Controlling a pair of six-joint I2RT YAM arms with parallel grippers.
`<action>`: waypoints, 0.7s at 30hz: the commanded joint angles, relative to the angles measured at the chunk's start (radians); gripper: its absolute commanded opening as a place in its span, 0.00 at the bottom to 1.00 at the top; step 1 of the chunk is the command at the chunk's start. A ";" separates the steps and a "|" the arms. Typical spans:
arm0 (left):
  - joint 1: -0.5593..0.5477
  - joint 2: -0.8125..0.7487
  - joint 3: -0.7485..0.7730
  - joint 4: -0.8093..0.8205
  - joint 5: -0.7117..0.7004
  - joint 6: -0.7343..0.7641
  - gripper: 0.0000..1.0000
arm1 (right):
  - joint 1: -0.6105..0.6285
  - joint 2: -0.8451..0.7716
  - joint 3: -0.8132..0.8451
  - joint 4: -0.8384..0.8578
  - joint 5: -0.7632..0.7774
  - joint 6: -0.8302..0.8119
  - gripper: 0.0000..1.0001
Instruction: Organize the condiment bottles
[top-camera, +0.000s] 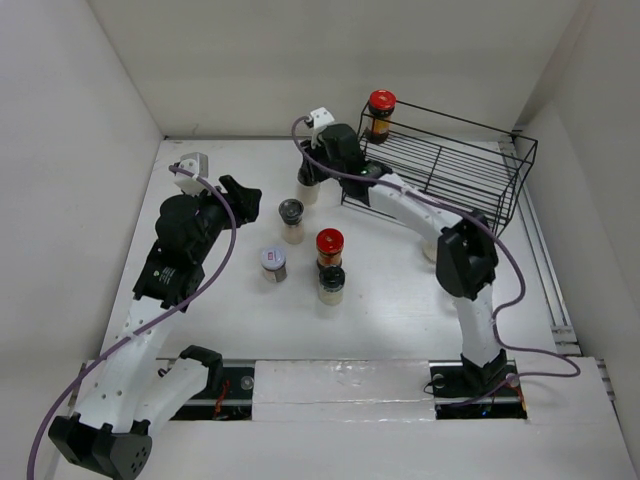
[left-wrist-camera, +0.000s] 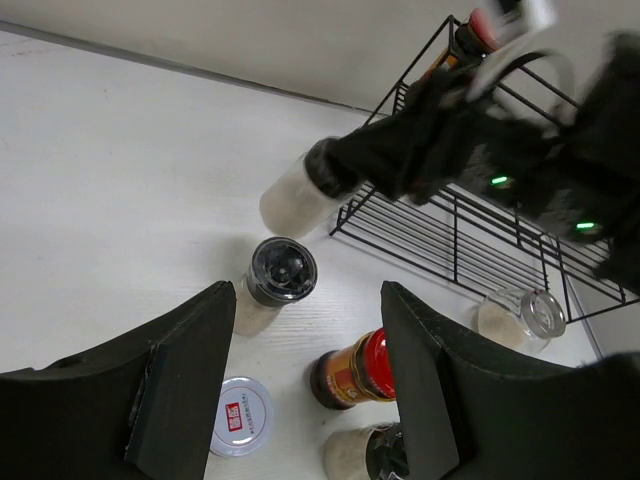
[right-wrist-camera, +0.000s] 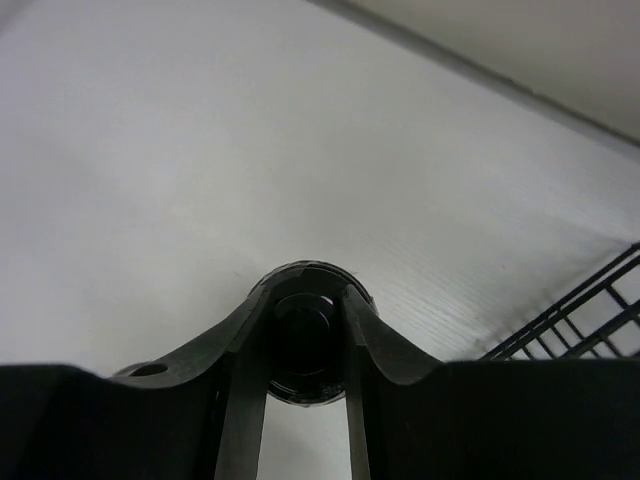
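Note:
My right gripper (top-camera: 314, 172) is shut on the black cap of a pale bottle (top-camera: 308, 190) by the black wire rack's (top-camera: 470, 165) left front corner; the right wrist view shows the fingers (right-wrist-camera: 362, 345) clamping the cap (right-wrist-camera: 305, 340). My left gripper (top-camera: 240, 191) is open and empty, above and to the left of the table's bottles. Below its jaws in the left wrist view are a black-capped bottle (left-wrist-camera: 280, 272), a grey-lidded shaker (left-wrist-camera: 238, 416), a red-lidded dark jar (left-wrist-camera: 352, 372) and another black-capped bottle (left-wrist-camera: 362, 455). A second red-lidded jar (top-camera: 381, 112) stands on the rack's far left corner.
A squat clear jar (left-wrist-camera: 520, 318) sits on the table in front of the rack, mostly behind my right arm in the top view. White walls close in the left, back and right sides. The rack fills the back right.

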 joint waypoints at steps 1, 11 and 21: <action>-0.003 0.002 -0.011 0.033 0.012 0.002 0.55 | -0.036 -0.277 0.031 0.271 -0.112 0.002 0.26; -0.003 0.002 -0.011 0.033 0.021 0.002 0.55 | -0.265 -0.439 0.077 0.298 -0.045 0.081 0.26; -0.003 0.002 -0.011 0.042 0.021 0.002 0.55 | -0.497 -0.381 0.148 0.184 -0.064 0.124 0.25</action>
